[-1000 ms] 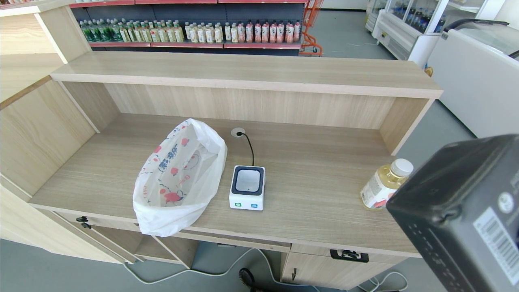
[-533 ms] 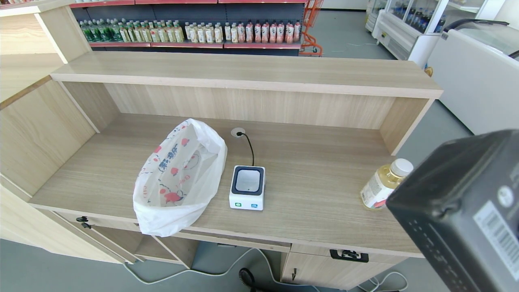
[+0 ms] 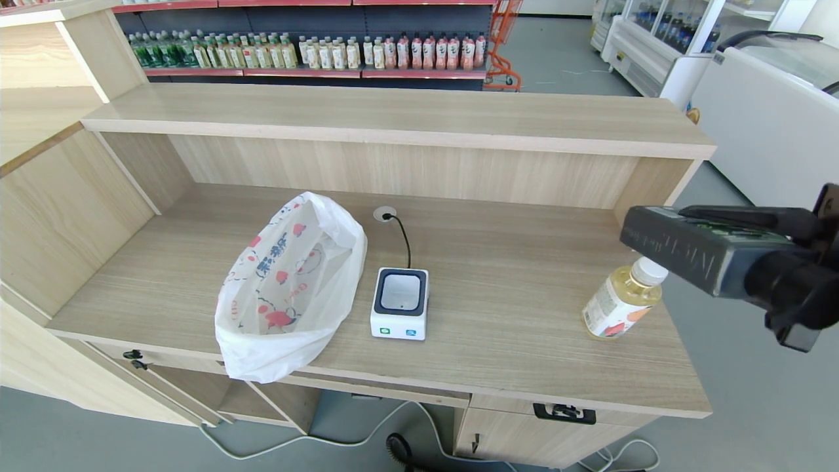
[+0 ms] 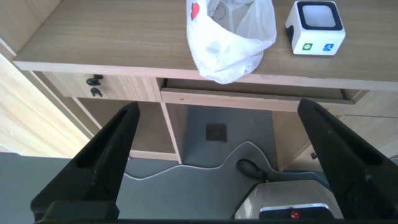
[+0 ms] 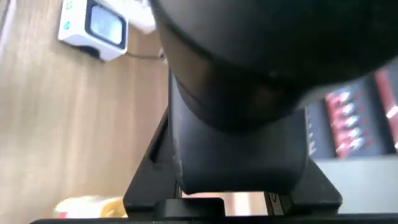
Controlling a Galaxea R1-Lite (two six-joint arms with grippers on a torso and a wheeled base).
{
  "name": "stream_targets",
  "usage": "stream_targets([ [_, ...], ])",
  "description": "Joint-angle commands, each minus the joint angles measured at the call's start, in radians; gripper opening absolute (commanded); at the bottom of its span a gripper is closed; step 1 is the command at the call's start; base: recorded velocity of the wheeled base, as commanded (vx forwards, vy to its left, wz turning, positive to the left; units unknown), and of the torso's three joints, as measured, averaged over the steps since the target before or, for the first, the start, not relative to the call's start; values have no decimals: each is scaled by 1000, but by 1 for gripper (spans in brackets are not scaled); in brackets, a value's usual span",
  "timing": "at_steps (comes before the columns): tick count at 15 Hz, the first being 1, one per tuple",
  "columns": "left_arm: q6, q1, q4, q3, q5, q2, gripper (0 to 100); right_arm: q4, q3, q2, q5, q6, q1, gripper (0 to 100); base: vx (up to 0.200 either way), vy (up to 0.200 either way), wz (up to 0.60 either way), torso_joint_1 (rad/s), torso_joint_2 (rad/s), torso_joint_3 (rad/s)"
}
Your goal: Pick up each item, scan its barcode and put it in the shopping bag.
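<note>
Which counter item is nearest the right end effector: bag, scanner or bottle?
The white-capped bottle, upright at the right end of the counter, beside the right end effector. Scanner and shopping bag sit farther left.

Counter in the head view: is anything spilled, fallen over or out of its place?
Nothing is spilled or fallen. The bottle stands upright, though near the right end of the counter. The shopping bag sags over the front edge, which looks slightly untidy. The scanner sits flat.
</note>
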Motion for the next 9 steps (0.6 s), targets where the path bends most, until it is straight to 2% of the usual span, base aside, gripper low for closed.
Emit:
stream_targets([
  [1,0,0,0,0,0,0,100,93,9,-41,-63,302,-186,0,0,0,0,0,0,0],
  [3,0,0,0,0,0,0,100,159,8,-58,-120,553,-210,0,0,0,0,0,0,0],
  [4,0,0,0,0,0,0,100,195,6,-70,-193,903,-178,0,0,0,0,0,0,0],
  [5,0,0,0,0,0,0,100,188,9,-75,-210,1225,-112,0,0,0,0,0,0,0],
  [7,0,0,0,0,0,0,100,184,-8,-78,-213,1656,-46,0,0,0,0,0,0,0],
  [8,0,0,0,0,0,0,100,184,0,-78,-212,1823,-2,0,0,0,0,0,0,0],
  [9,0,0,0,0,0,0,100,182,20,-79,-204,1891,32,0,0,0,0,0,0,0],
])
